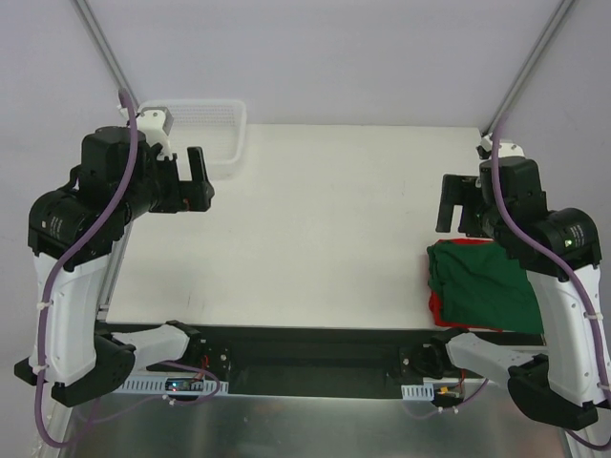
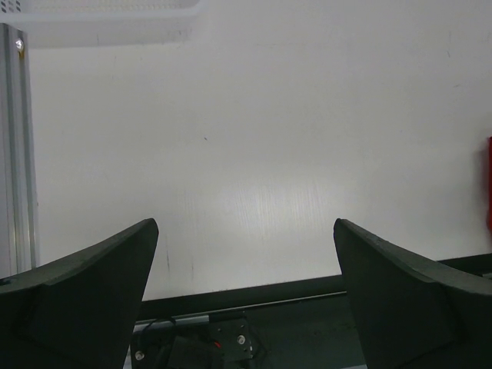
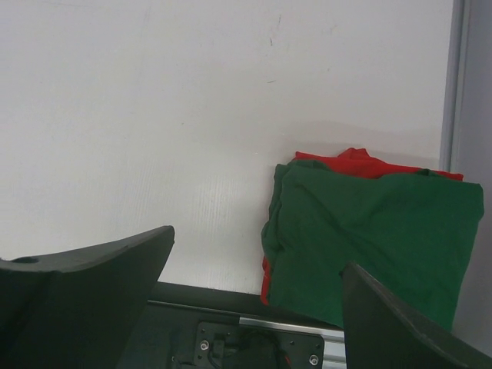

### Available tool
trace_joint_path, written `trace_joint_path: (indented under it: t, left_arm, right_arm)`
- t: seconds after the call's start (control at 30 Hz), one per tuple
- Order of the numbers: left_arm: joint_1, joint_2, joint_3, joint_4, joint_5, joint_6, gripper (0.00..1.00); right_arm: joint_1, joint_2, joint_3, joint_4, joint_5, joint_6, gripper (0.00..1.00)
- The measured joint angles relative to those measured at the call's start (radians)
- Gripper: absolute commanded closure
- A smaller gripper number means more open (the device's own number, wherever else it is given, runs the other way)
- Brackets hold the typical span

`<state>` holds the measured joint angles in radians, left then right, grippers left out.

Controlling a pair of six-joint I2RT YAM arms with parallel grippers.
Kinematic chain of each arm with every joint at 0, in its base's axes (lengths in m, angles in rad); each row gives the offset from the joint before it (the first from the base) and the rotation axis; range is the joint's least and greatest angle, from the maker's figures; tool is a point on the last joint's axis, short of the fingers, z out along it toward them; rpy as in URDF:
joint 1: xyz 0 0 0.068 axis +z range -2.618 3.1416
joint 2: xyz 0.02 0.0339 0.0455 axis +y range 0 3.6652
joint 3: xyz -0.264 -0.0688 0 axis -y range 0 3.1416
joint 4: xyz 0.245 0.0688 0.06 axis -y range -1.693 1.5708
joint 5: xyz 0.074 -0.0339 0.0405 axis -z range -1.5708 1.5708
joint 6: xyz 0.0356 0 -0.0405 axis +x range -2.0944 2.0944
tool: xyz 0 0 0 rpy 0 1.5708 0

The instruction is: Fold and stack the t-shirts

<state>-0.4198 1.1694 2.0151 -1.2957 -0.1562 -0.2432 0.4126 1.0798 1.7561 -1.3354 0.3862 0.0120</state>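
The table's (image 1: 315, 239) near right corner carries both shirts, stacked: green t-shirt (image 3: 369, 238) atop red t-shirt (image 3: 354, 163), longer side seemingly along the near edge. My right gripper (image 3: 257, 250) hangs spread and empty just beyond them, much the nearer. My left gripper (image 2: 244, 223), likewise spread, stands well apart.

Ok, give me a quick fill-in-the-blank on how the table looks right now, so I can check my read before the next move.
1. The green shirt lies folded on the red shirt, on the ____ side of the table.
2. The left pincer and the right pincer both stand ____, holding nothing.
3. The white basket sits at the far ____ corner.

Missing words: right; open; left.
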Motion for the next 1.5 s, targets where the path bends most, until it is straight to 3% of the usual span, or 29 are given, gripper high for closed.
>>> trace_joint_path:
  t: [1.5]
  left_arm:
    - [0.000, 0.023, -0.035, 0.005, 0.043, 0.000, 0.01]
  right_arm:
    - [-0.001, -0.016, -0.051, -0.006, -0.038, -0.002, 0.04]
